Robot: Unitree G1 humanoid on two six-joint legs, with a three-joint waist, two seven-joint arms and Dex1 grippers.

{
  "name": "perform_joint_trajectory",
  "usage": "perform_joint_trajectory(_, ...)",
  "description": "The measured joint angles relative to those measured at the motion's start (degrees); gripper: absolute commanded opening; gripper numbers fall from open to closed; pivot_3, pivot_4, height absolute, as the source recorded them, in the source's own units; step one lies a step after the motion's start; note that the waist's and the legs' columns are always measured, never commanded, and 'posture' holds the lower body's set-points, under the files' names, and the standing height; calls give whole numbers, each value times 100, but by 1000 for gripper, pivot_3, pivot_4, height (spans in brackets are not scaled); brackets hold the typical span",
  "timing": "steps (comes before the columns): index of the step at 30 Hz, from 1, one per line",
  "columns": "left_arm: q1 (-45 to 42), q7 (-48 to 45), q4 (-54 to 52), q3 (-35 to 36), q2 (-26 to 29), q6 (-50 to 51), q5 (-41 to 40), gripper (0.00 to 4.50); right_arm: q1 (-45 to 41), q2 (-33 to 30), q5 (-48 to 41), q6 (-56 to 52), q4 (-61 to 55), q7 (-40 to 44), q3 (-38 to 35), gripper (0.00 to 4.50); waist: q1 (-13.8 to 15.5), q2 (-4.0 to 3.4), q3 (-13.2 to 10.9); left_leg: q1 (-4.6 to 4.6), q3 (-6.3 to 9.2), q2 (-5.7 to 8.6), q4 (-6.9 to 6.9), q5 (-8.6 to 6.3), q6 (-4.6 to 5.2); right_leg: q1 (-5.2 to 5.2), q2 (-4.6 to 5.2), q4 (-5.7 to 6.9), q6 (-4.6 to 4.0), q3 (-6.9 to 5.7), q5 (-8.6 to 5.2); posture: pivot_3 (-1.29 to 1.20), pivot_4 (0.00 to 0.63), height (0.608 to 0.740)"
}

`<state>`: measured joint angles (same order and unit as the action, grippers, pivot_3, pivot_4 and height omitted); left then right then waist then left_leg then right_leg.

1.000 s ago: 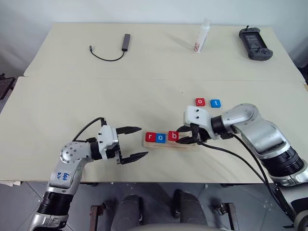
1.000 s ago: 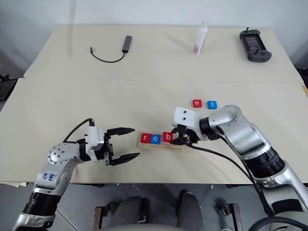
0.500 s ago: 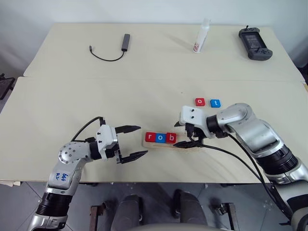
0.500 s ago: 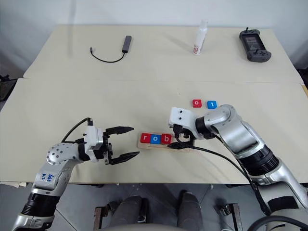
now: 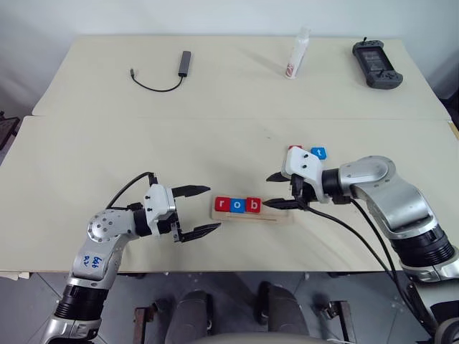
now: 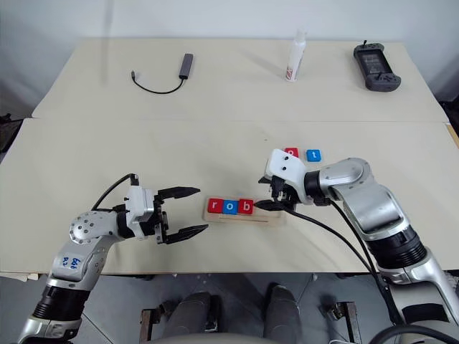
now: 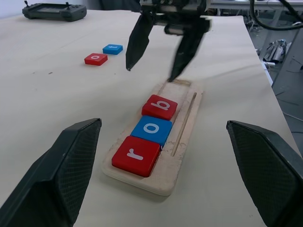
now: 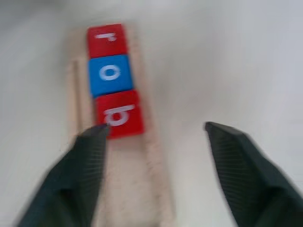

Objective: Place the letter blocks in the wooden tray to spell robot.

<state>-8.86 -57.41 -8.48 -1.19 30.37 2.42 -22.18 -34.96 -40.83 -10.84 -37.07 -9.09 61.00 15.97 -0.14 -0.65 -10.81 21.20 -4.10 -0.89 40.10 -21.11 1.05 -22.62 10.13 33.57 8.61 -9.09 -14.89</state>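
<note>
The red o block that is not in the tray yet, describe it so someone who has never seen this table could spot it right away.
Find the wooden tray near the table's front edge, holding r, o and b. Farther back, two loose blocks lie side by side on the bare table. The red o block is the red one of that pair; its neighbour, the t block, is blue.

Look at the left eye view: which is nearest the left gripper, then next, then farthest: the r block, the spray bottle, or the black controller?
From the left gripper:
1. r block, at the tray's near end, just right of the gripper.
2. Spray bottle, far side of the table, right of middle.
3. Black controller, far right corner.
</note>
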Motion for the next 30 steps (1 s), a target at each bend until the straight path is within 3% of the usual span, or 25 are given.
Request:
perform_joint_trajectory(6,5,22,-2,9,6,4,0,4500,14,226,190,241,241,-97,261,16,7,0,0,2,0,1,0,0,0,-1,0,-1,0,0,0,0,150,740)
perform_joint_trajectory(24,42,88,-17,7,11,20,2,4500,182,225,173,387,1,196,447,16,7,0,0,1,0,0,-1,0,0,-1,0,0,0,0,0,0,150,740)
perform_joint_trajectory(30,-66,25,25,-44,-7,21,3,4500,474,164,1,1100,-19,60,-316,16,24,0,0,2,0,2,0,0,0,0,0,-1,0,0,0,0,150,740)
